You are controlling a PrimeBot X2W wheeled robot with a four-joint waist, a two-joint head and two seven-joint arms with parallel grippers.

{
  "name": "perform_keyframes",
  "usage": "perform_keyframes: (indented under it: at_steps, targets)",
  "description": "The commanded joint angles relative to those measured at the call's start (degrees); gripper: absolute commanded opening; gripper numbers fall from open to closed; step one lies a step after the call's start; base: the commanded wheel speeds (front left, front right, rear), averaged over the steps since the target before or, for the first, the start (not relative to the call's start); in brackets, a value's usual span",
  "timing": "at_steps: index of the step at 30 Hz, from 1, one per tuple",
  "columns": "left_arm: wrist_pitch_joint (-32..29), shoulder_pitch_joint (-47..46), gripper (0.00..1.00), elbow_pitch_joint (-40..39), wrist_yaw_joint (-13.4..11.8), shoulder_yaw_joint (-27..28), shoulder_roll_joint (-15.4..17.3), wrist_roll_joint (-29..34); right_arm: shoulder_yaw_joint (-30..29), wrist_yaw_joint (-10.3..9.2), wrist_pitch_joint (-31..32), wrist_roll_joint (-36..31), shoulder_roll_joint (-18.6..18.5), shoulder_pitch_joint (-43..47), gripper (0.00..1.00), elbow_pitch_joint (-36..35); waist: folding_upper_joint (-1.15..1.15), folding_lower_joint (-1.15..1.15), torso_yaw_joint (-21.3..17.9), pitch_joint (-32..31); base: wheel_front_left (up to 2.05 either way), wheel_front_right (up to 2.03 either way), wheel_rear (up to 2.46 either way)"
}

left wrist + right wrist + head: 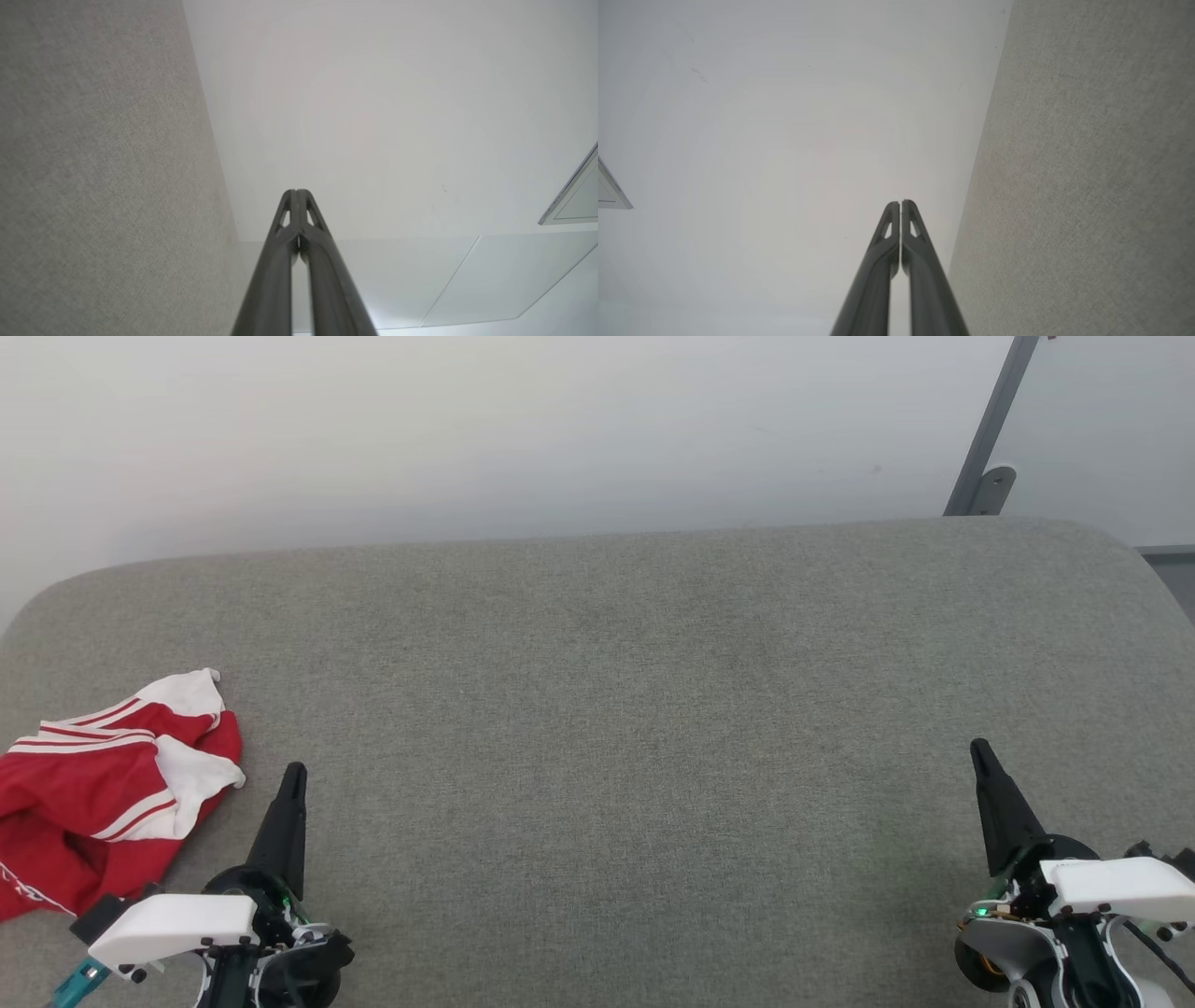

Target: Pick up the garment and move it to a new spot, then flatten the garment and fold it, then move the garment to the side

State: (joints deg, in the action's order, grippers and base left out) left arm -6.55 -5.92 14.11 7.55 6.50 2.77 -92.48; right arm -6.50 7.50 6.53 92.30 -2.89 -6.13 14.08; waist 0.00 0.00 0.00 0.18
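The garment (89, 793), red with white striped sleeves, lies crumpled at the left edge of the grey padded surface (607, 709), partly cut off by the picture's edge. My left gripper (295, 775) rests just right of it, shut and empty, its tips a short way from the cloth. Far to the right, my right gripper (978, 749) is also shut with nothing in it. In the left wrist view the left gripper (296, 192) has its fingers pressed together, pointing at a white wall. In the right wrist view the right gripper (901, 203) looks the same.
The grey surface stretches wide between the two grippers, with rounded far corners. A white wall (467, 429) rises behind it. A grey metal post with a bracket (990, 439) stands at the back right.
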Motion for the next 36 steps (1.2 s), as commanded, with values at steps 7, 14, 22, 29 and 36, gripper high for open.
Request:
perform_keyframes:
  at_steps: [7,14,22,29,36]
  targets:
    - [-0.1,-0.8,0.0,0.0,-0.1,0.0,0.1,0.2,0.0,-0.02,0.0,0.2,0.1,-0.2,0.0,0.0,0.0,0.0,0.0,0.0,0.0,0.0,0.0]
    - [-0.1,-0.8,0.0,0.0,-0.1,0.0,0.1,0.2,0.0,-0.02,0.0,0.2,0.1,-0.2,0.0,0.0,0.0,0.0,0.0,0.0,0.0,0.0,0.0]
    - [-0.1,-0.8,0.0,0.0,-0.1,0.0,0.1,0.2,0.0,-0.02,0.0,0.2,0.1,-0.2,0.0,0.0,0.0,0.0,0.0,0.0,0.0,0.0,0.0]
    - [-0.1,-0.8,0.0,0.0,-0.1,0.0,0.1,0.2,0.0,-0.02,0.0,0.2,0.1,-0.2,0.0,0.0,0.0,0.0,0.0,0.0,0.0,0.0,0.0]
    - [-0.1,-0.8,0.0,0.0,-0.1,0.0,0.1,0.2,0.0,-0.02,0.0,0.2,0.1,-0.2,0.0,0.0,0.0,0.0,0.0,0.0,0.0,0.0,0.0]
